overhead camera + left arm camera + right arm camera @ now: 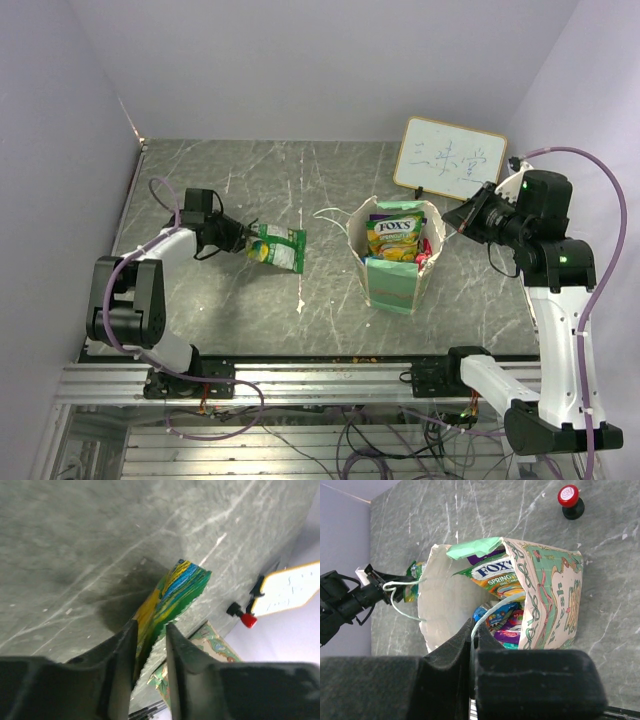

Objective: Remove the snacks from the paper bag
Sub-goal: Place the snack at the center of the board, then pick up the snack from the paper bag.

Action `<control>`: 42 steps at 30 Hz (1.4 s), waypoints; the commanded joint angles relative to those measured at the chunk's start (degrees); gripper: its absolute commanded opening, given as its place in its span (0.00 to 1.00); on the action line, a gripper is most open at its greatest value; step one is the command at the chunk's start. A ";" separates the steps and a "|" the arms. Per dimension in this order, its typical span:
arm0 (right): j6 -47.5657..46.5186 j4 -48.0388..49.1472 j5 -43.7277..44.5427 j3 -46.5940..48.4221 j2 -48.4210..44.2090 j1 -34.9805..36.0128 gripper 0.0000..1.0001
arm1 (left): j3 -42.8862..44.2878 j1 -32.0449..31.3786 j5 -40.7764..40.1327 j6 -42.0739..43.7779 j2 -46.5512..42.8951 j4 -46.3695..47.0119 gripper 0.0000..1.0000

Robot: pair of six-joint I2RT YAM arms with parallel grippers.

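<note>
From above, the paper bag point(392, 285) stood upright and open-mouthed right of centre on the table point(250, 180). That way its snacks point(393, 240) faced up for lifting. The right gripper point(452, 222) held the bag's right cord handle, probably to steady it. At left centre the left gripper point(245, 241) lay low beside a green packet point(278, 248), which sat on the table well apart from the bag. The white board point(450, 158) at upper right bore handwritten characters.

In the left wrist view, the jaws stood slightly apart with the green packet's near edge between them. The rest of the packet rested on the stone. It looked like a release rather than a pinch, though the shadowed gap left that uncertain. A red-and-black knob point(246, 619) sat at right.

In the right wrist view, the jaws were pressed together on the bag's white cord handle point(492, 612). This held the mouth wide. Inside, the top packet point(492, 572) read "FOX'S" with "SPRING" beneath. Blue and pink packets point(502, 625) lay under it, not yet taken out.
</note>
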 commanded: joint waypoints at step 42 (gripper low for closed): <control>-4.23 -0.87 -1.60 1.33 -0.35 0.18 0.00 | 70.78 -49.12 -6.03 55.70 20.75 -31.40 0.57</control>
